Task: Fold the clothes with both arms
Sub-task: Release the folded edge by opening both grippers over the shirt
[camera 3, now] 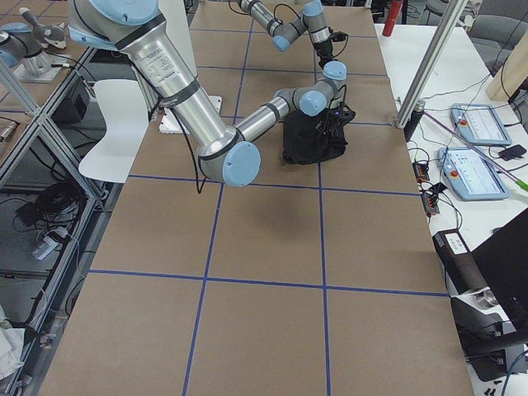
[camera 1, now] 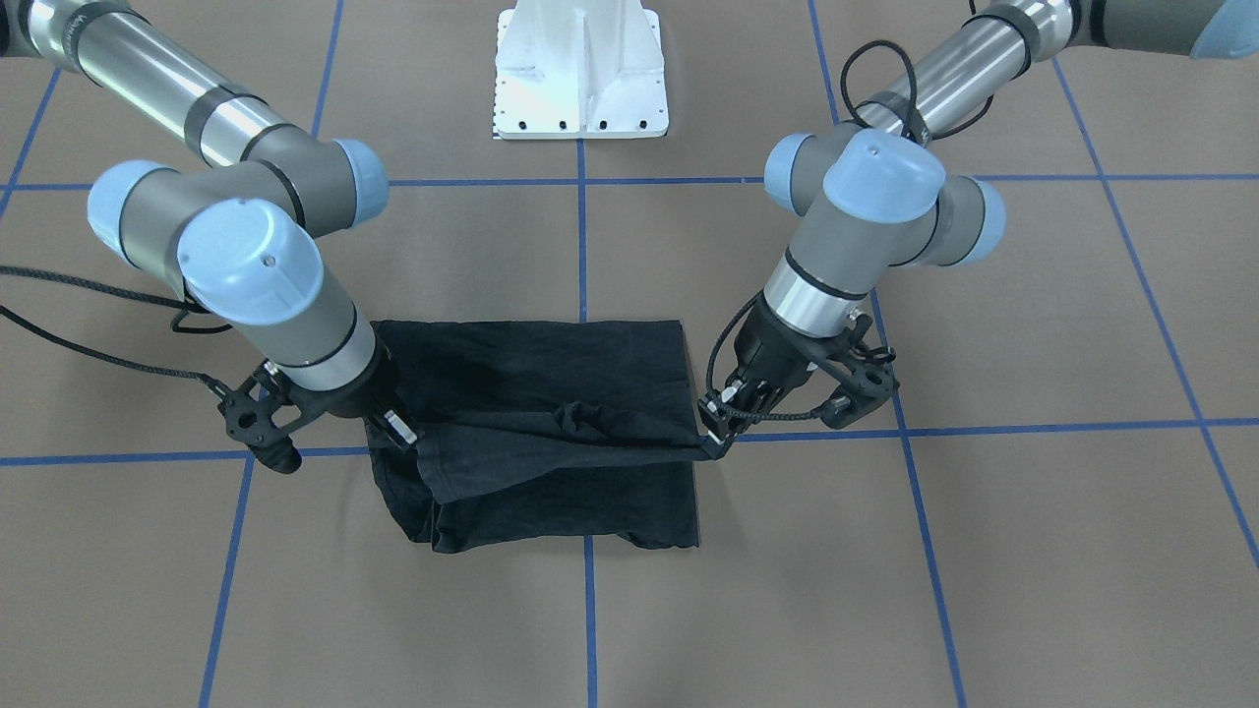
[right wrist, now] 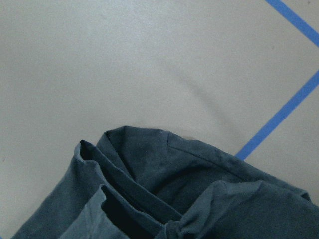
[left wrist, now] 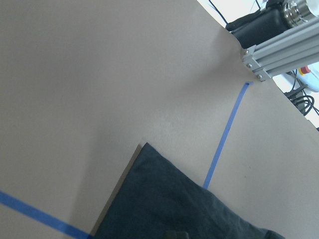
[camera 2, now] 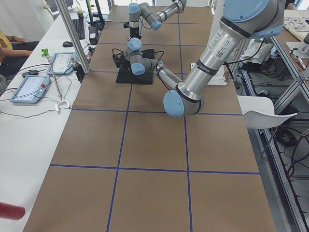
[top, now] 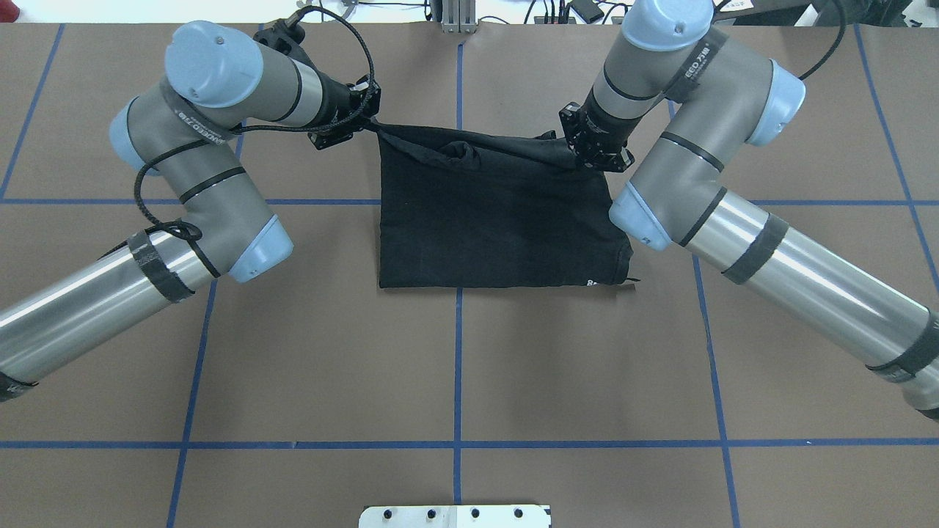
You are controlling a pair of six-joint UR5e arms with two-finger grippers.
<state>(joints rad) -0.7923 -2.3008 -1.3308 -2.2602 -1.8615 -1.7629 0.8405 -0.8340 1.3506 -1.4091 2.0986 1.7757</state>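
Base plate (top: 455,515): white, at the near edge of the worktop (top: 455,367), well apart from the garment.
T-shirt (top: 491,227): black and partly folded. It lies beyond the middle of the worktop, astride the centre blue tape line (top: 458,352), between the two arms.
Near hem (top: 499,284): flat on the worktop.
Far edge (top: 506,145): lifted off the worktop and stretched between both end effectors, with a bunched fold (camera 1: 582,417) near its middle.
Left end effector (camera 1: 716,444): pressed together on the far-left corner of the T-shirt.
Right end effector (camera 1: 401,430): pinching the far-right corner, with loose layers hanging beneath it.
Step in hand: judged to be carrying the held edge out to the far side of the T-shirt.
Method: move both end effectors at one height and one pace. Hold the edge taut. Lower it square onto the far edge of the layer beneath before release.
Risk: the bunched fold may set as a lump, and uneven travel would skew the corners.
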